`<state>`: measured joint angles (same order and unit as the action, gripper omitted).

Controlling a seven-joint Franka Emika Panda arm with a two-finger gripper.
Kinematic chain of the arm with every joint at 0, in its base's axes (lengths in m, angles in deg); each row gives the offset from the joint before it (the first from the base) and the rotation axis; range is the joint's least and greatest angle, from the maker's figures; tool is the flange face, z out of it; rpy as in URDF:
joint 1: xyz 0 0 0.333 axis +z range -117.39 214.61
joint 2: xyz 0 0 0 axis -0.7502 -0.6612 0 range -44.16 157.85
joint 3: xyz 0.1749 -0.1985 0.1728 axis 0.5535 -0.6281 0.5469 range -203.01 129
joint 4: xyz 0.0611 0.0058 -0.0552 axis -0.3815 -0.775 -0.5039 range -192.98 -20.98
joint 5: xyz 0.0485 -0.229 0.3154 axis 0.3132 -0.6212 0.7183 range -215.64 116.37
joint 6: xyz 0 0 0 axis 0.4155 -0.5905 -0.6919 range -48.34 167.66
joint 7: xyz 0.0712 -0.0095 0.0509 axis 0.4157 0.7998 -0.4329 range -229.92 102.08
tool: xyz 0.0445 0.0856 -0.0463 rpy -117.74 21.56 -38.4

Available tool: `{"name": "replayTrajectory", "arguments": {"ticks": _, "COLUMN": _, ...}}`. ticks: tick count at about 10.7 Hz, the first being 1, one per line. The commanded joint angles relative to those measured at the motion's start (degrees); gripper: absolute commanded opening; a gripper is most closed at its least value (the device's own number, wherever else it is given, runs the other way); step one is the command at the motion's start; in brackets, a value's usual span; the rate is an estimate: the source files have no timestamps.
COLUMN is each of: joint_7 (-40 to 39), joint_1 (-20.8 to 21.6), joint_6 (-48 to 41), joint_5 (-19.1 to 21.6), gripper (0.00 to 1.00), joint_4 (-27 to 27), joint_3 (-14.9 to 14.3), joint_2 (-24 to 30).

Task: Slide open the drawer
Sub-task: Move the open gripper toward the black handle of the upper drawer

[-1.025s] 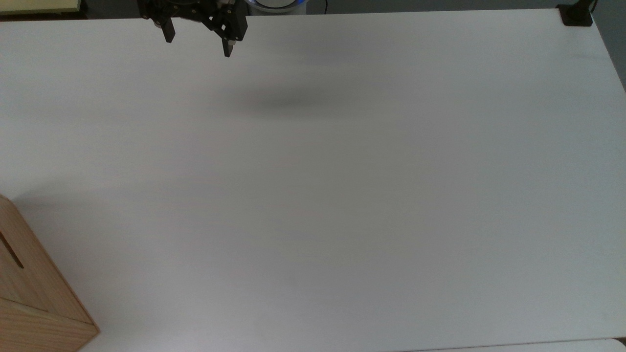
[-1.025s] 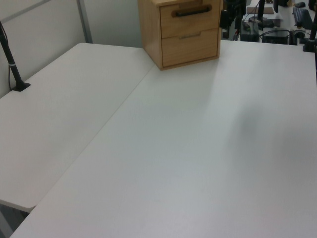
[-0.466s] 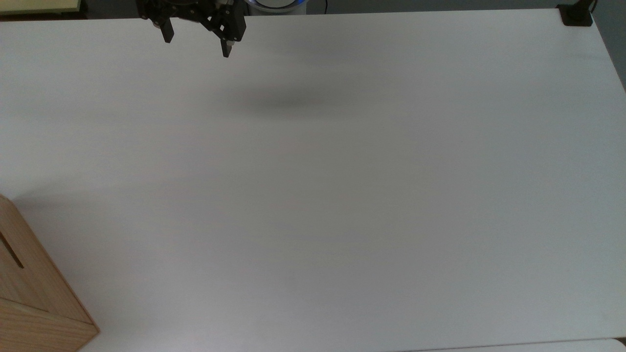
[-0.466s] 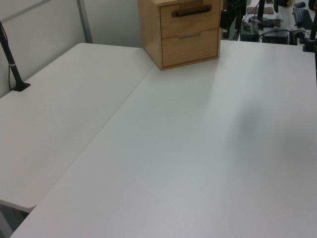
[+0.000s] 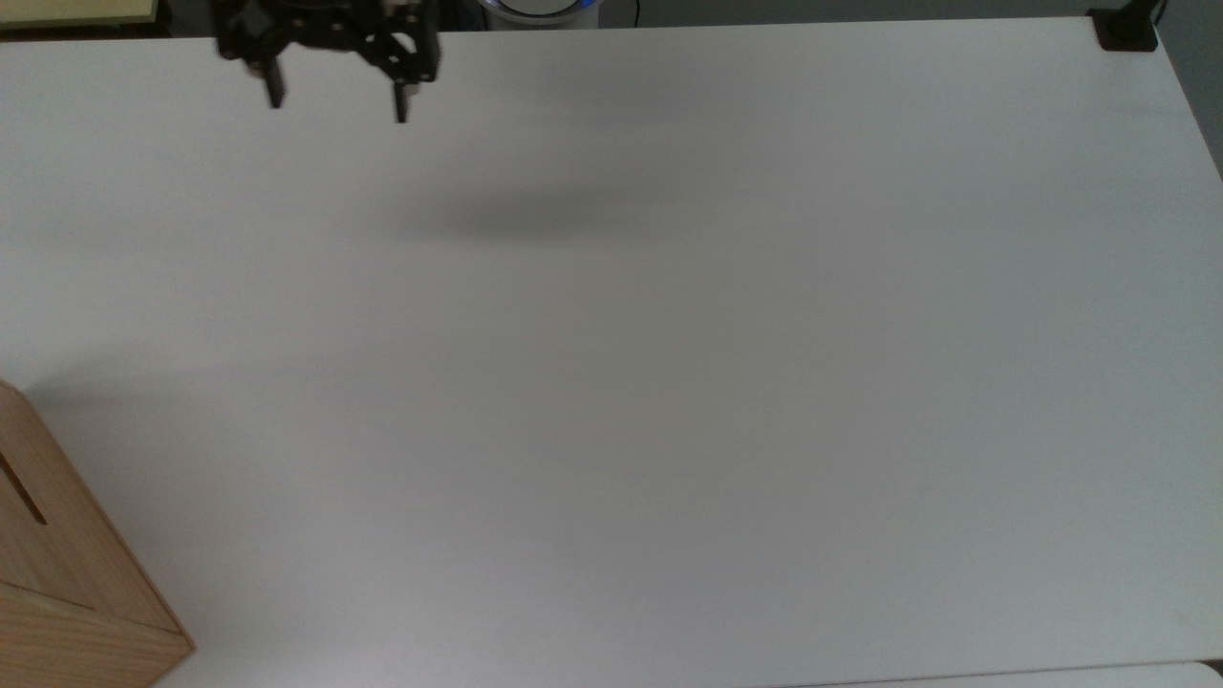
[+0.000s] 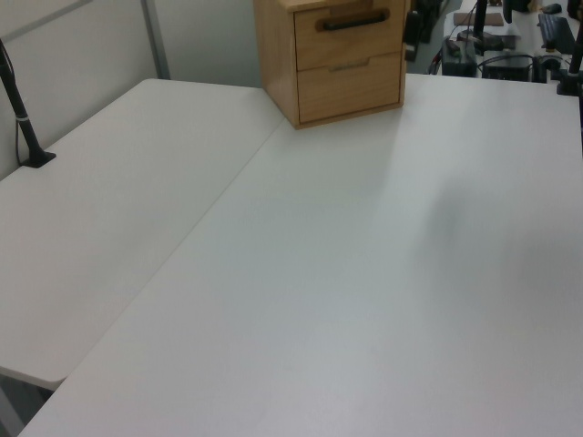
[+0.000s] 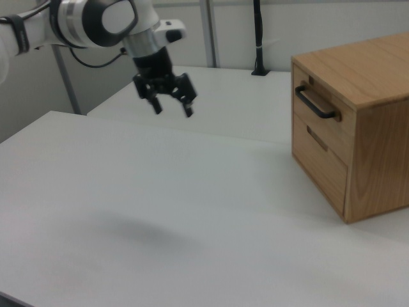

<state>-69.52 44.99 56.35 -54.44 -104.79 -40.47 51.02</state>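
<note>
Hovering above the bare white tabletop point(image 7: 160, 211), the black two-finger gripper point(image 7: 171, 107) of the white robot arm point(image 7: 83, 22) has its fingers spread wide apart with nothing between them. In the top view the gripper point(image 5: 336, 107) hangs near the far edge of the table, toward the top view's left, and casts a soft shadow point(image 5: 521, 218) on the surface below. The light pine-wood drawer point(image 7: 316, 110) with its black metal U-shaped bar handle point(image 7: 315, 102) sits flush in the upper half of a light wooden cabinet box point(image 7: 367, 121), at the right view's right and well apart from the gripper. A second, handleless drawer front point(image 7: 319, 157) lies beneath it. In the left view the same drawer point(image 6: 350, 33) faces the camera at the table's far end.
</note>
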Motion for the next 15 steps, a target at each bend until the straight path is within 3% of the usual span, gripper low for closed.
{"name": "replayTrajectory", "arguments": {"ticks": 1, "joint_7": -13.79, "joint_1": -1.56, "joint_6": 16.04, "joint_5": -5.28, "gripper": 0.97, "joint_4": 0.36, "joint_3": -3.72, "joint_2": -4.26}}
{"name": "replayTrajectory", "arguments": {"ticks": 3, "joint_7": -15.24, "joint_1": -4.1, "joint_6": 26.51, "joint_5": -7.48, "gripper": 0.93, "joint_4": 0.89, "joint_3": -4.0, "joint_2": -8.92}}
{"name": "replayTrajectory", "arguments": {"ticks": 7, "joint_7": -15.41, "joint_1": -8.76, "joint_6": 46.73, "joint_5": -22.67, "gripper": 0.88, "joint_4": 3.7, "joint_3": -5.05, "joint_2": -16.58}}
{"name": "replayTrajectory", "arguments": {"ticks": 9, "joint_7": -15.59, "joint_1": -9.13, "joint_6": 53.95, "joint_5": -30.48, "gripper": 0.79, "joint_4": 4.22, "joint_3": -6.8, "joint_2": -18.86}}
{"name": "replayTrajectory", "arguments": {"ticks": 11, "joint_7": -15.5, "joint_1": -9.56, "joint_6": 54.95, "joint_5": -36.91, "gripper": 0.75, "joint_4": 7.64, "joint_3": -7.25, "joint_2": -21.93}}
{"name": "replayTrajectory", "arguments": {"ticks": 15, "joint_7": -15.94, "joint_1": -10.71, "joint_6": 55.12, "joint_5": -41.07, "gripper": 0.67, "joint_4": 15.11, "joint_3": -8.3, "joint_2": -28.87}}
